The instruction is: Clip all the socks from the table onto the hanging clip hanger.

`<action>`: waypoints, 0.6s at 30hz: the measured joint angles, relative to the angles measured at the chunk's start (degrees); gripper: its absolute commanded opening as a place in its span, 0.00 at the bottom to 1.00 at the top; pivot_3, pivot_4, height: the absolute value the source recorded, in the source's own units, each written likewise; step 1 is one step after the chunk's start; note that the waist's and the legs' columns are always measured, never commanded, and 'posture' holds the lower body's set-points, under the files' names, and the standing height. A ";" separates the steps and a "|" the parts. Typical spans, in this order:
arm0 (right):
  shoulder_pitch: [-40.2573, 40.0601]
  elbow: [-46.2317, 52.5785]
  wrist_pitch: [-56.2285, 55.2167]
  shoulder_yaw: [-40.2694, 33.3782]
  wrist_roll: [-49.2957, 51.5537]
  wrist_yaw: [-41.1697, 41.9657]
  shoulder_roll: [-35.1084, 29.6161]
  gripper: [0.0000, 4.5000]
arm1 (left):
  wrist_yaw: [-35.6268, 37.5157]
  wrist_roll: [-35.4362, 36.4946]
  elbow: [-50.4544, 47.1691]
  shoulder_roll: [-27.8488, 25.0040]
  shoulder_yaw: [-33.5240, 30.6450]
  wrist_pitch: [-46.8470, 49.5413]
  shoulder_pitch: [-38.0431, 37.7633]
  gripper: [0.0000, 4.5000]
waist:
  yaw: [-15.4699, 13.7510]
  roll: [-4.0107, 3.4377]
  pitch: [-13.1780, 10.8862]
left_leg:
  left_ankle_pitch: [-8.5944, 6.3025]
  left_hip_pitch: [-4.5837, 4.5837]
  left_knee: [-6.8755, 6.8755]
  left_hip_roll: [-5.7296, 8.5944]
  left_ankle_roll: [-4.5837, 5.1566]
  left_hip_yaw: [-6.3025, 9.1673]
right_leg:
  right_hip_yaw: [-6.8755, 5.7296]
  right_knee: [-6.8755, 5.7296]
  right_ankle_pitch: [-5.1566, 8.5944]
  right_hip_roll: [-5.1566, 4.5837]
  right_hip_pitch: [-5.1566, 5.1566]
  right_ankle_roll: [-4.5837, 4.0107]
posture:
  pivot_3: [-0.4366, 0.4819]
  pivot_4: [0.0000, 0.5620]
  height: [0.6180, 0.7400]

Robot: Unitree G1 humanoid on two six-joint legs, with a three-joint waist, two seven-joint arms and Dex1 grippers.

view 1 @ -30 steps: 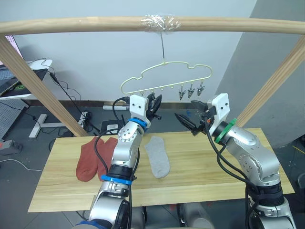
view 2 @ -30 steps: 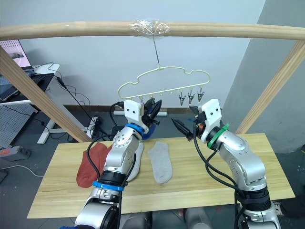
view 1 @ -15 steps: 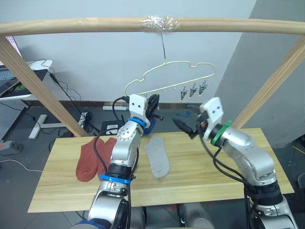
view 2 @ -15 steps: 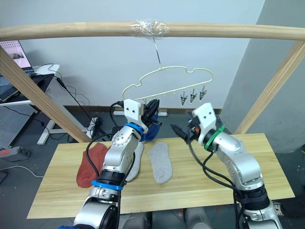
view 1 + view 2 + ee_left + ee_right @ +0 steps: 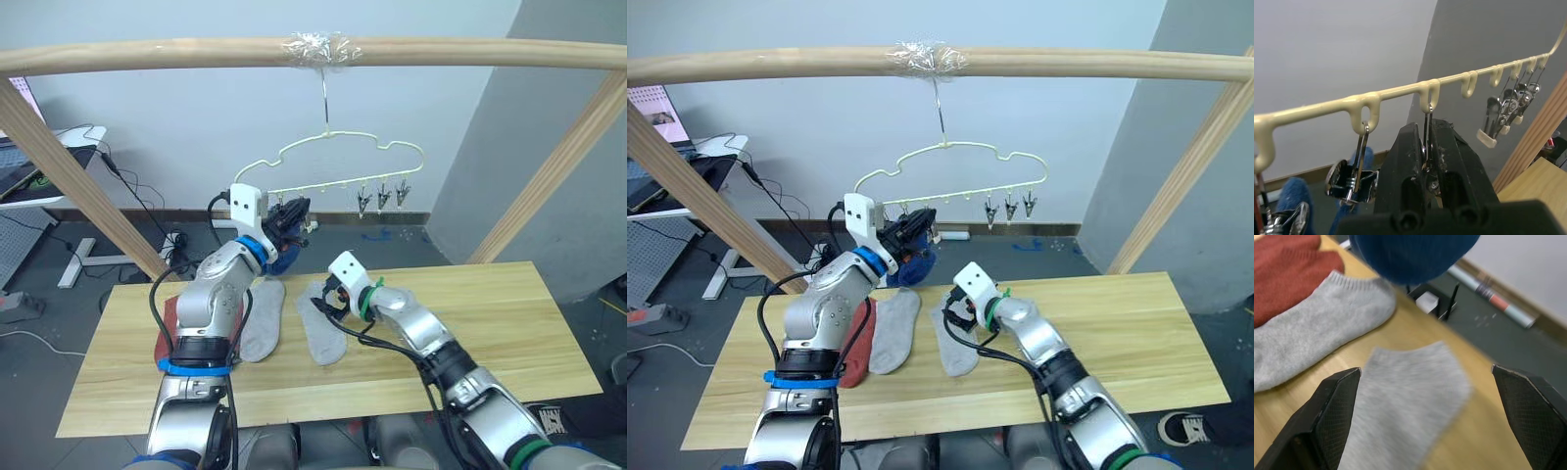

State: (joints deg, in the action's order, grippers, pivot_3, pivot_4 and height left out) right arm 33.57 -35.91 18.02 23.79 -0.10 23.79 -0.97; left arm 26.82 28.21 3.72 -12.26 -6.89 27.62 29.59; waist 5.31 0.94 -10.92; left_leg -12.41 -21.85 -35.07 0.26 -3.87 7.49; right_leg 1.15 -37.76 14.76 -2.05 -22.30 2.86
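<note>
Two grey socks lie on the surface [image 5: 490, 323], and the right claw [image 5: 320, 305] hangs just over the nearer one [image 5: 324, 334], its fingers [image 5: 1334, 416] spread wide to either side of that sock's cuff end. That stance looks meant for a pinch at the cuff, so the sock would hang lengthwise from a clip. This sock's long axis runs roughly from the far edge of the surface toward the robot, leaning a little, with the end under the claw pointing away from the robot. The second grey sock [image 5: 259, 318] lies just beyond the claw's left side, nearly parallel, and red socks [image 5: 858, 345] sit further out that way, partly hidden by the left arm.

Up at the hanger [image 5: 333, 164], the left claw [image 5: 290, 219] is pressed together on a clip [image 5: 1426, 147] hanging from the bar, likely squeezing it so its mouth stays ready for fabric. A blue sock [image 5: 913, 266] hangs just below and behind this claw, its long axis near vertical; whether it is already clipped I cannot tell. Three empty clips [image 5: 382, 198] hang bunched further along the bar, toward the right claw's side.
</note>
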 measured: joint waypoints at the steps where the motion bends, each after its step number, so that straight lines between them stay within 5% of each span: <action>1: 0.31 -2.16 -0.64 0.01 -0.75 -0.36 0.40 1.00 | -0.02 0.09 -0.40 0.02 0.02 0.39 -0.05 0.00 | -0.29 0.00 0.00 | 0.00 -0.01 0.00 0.00 0.00 0.00 | 0.00 0.00 0.00 0.00 0.00 0.00 | 0.46 0.26 1.00; 8: 4.71 -17.28 -8.28 0.46 -6.29 -1.24 2.67 1.00 | -1.21 0.66 -4.18 -0.12 -0.16 2.14 -2.16 0.00 | -0.84 0.01 0.02 | 0.00 0.08 0.01 0.00 -0.01 0.00 | 0.01 -0.03 -0.11 -0.01 0.03 -0.19 | 0.49 0.27 1.00; 18: -0.65 -13.17 -12.99 0.41 -8.07 2.70 -0.66 0.29 | -1.41 0.85 -5.48 -0.16 -0.18 3.02 -2.87 0.00 | -1.49 -0.02 0.13 | 0.04 0.16 0.00 0.02 -0.07 -0.01 | 0.04 -0.11 0.01 -0.01 0.09 0.00 | 0.46 0.27 1.00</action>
State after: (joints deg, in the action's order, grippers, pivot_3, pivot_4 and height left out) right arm 32.91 -49.08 5.03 24.20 -8.17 26.49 -1.63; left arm 25.42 29.06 -1.76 -12.42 -7.07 30.65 26.72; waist 3.82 0.92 -10.79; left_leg -12.36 -21.69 -35.07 0.28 -3.94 7.48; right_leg 1.19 -37.87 14.77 -2.06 -22.21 2.86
